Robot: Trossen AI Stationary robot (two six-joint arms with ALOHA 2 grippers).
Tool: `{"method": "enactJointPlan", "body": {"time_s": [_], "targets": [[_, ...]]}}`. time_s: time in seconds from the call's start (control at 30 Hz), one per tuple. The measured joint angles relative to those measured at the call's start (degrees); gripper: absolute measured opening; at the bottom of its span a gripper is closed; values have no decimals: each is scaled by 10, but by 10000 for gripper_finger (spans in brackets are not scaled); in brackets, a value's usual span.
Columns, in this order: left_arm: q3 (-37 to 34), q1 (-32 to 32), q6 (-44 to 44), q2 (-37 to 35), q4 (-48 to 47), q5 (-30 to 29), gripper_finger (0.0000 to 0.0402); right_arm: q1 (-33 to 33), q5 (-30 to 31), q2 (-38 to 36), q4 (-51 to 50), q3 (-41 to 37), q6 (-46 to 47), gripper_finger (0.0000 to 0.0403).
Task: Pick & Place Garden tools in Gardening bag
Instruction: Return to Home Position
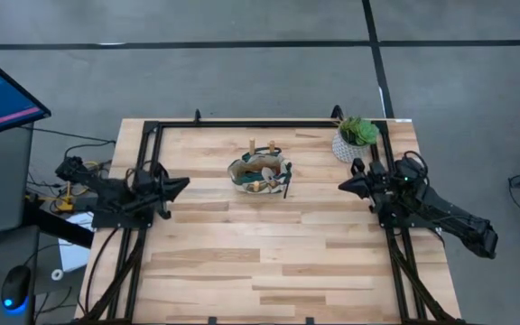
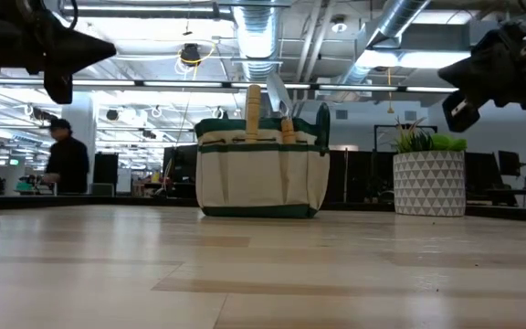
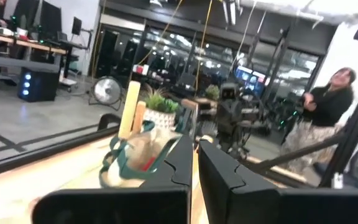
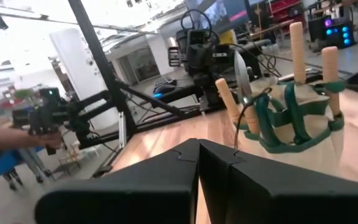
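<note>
The beige gardening bag (image 1: 260, 173) with dark green trim stands upright on the table's far middle (image 2: 261, 172). Wooden trowel handles (image 2: 253, 111) and the pruning shears (image 4: 243, 84) stick up out of its mouth and side pockets. My left gripper (image 1: 184, 184) is shut and empty, raised above the table to the left of the bag. My right gripper (image 1: 343, 186) is shut and empty, raised to the right of the bag. The glove is not clearly seen.
A green plant in a white patterned pot (image 1: 352, 140) (image 2: 429, 178) stands at the table's far right, close to my right arm. A black frame rail (image 1: 269, 125) runs along the table's far and side edges. People show in the room beyond.
</note>
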Motion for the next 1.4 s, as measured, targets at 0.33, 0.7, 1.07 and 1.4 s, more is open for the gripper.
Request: {"method": "enactJointPlan", "body": {"time_s": [0.33,0.7,1.07,1.4], "targets": [[0,0,91,0,-19,-57,1,0,-5,2,-1,0,-16,0],[0,0,91,0,-17,-63,4,0,-5,2,-1,0,-16,0],[0,0,91,0,-13,-64,4,0,-5,2,-2,0,-16,0],[0,0,90,0,-10,-64,3,0,-5,2,-2,0,-16,0]]}}
